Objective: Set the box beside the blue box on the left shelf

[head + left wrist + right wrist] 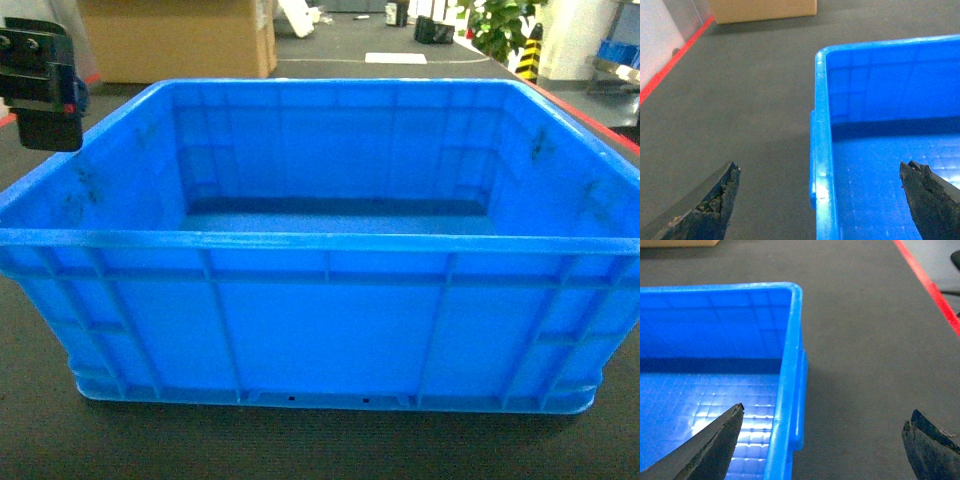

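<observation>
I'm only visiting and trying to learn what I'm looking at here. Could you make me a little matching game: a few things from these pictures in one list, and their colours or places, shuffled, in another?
Things:
1. box
2. cardboard carton
3. potted plant
4. floor stripe

Descriptions:
A. green, far right of the head view
B. bright blue, empty, right in front
C. red line on the dark mat
D. brown, behind the box on the left

Pairs: 1-B, 2-D, 3-A, 4-C
</observation>
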Controlling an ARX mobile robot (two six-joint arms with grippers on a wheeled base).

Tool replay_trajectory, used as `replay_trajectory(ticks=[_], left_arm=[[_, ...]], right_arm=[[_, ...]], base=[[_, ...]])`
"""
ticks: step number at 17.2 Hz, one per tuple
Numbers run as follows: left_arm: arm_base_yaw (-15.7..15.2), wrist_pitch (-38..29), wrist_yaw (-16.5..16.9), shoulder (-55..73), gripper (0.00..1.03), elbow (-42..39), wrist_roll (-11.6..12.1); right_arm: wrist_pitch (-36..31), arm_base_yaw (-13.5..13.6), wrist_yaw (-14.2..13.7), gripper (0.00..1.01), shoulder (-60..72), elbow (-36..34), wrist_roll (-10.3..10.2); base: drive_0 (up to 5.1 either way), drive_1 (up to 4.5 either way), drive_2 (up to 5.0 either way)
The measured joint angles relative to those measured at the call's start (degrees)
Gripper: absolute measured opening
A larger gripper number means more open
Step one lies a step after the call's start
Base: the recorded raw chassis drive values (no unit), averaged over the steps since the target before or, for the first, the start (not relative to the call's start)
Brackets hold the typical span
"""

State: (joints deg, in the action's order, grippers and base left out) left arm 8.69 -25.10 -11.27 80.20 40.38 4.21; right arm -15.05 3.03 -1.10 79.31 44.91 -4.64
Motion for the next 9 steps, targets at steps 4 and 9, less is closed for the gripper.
replay_trajectory(ticks=[4,9], left_arm=[[-1.6,9.2,-0.09,8.07,0.98,6.19,-3.93],[-1.9,20.24,-0.09,10.86,0.98,11.54,-6.51]], right_arm=[[10.67,1.11,2.23,0.98,9.31,6.19,-3.19],[14.97,1.6,2.05,0.98,11.63,10.14,-3.87]], base=[[0.0,0.0,0.0],[0.0,0.0,0.0]])
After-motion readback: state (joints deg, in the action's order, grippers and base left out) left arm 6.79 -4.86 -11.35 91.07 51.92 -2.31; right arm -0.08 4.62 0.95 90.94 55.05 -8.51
